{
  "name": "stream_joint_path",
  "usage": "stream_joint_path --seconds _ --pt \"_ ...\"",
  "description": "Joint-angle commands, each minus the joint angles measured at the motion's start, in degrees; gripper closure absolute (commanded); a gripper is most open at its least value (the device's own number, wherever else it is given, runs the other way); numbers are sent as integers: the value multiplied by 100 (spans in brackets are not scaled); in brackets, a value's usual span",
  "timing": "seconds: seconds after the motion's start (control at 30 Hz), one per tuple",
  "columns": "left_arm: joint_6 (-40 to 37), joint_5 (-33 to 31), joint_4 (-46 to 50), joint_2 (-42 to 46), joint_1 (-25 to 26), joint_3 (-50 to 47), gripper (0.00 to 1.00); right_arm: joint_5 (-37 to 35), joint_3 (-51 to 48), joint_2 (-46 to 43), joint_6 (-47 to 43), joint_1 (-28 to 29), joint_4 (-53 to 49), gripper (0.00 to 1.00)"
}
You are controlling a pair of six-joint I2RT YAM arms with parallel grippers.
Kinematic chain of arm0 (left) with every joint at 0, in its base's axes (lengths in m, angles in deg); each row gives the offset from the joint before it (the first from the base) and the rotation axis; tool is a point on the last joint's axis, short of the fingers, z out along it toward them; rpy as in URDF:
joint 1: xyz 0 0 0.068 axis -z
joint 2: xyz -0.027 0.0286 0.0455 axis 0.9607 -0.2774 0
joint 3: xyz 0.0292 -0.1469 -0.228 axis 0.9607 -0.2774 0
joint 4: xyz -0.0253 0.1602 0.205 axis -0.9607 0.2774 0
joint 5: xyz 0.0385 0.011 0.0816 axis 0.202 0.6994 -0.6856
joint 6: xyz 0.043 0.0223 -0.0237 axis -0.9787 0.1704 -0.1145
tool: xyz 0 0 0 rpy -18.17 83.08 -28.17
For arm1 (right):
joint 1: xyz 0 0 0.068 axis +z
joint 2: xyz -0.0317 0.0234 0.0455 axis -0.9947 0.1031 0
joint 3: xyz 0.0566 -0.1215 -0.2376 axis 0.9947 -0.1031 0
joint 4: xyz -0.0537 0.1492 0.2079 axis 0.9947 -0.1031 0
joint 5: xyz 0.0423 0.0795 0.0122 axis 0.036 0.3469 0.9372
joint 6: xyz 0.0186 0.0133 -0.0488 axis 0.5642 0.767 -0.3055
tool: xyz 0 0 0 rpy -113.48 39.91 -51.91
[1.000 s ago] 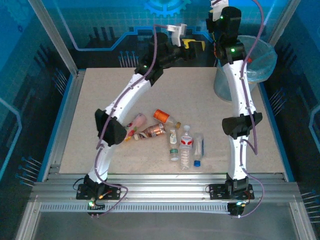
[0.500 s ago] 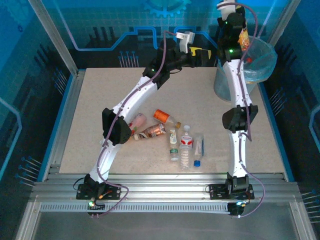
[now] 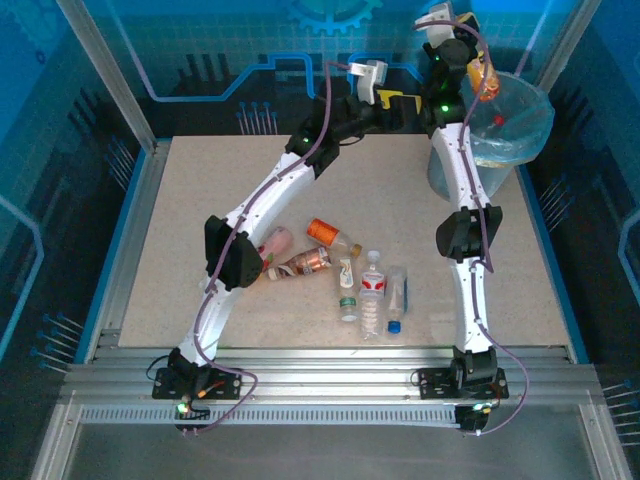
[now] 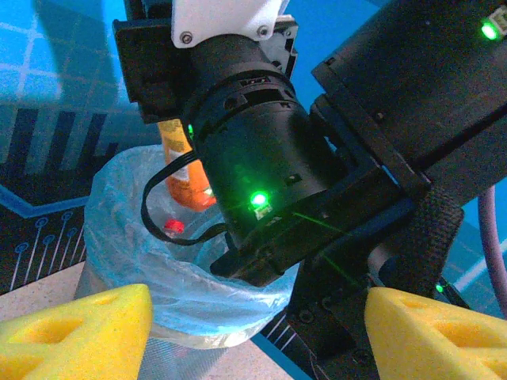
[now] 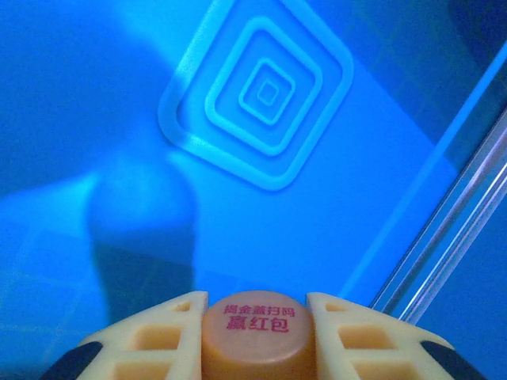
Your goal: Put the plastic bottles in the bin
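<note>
Blue backdrop, bottle in end effector

Left arm and right arm — white shells, black joints, purple cables, green lights; yellow fingers at 5 and 7 o'clock.

The table is a matt, speckled beige board, edged along its near side by ribbed bare-metal rails. The bin is translucent grey plastic lined with a thin, crinkled, glossy pale blue bag. The orange bottle has a smooth plastic cap printed in red, and the fingers of the right gripper are matt yellow with a cut-out lattice.
</note>
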Motion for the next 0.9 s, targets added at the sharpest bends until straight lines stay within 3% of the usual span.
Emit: stream_joint_path --seconds 0.0,0.47,0.7,0.77,0.87 --pt "60 -70 -110 -93 3 -19 27 -271 -154 -237 1032 -50 -177 100" --pt "74 6 -39 -100 4 -161 28 -702 -1311 -491 1945 -636 -67 100" --pt "166 17 -56 -180 7 -217 28 -1054 -1842 -620 1621 -797 177 98" --pt "192 2 -72 -202 4 -208 28 -1053 -2146 -762 1747 -848 192 96" --pt "217 -6 -72 -211 8 -190 28 -1103 -2558 -987 2073 -922 113 85"
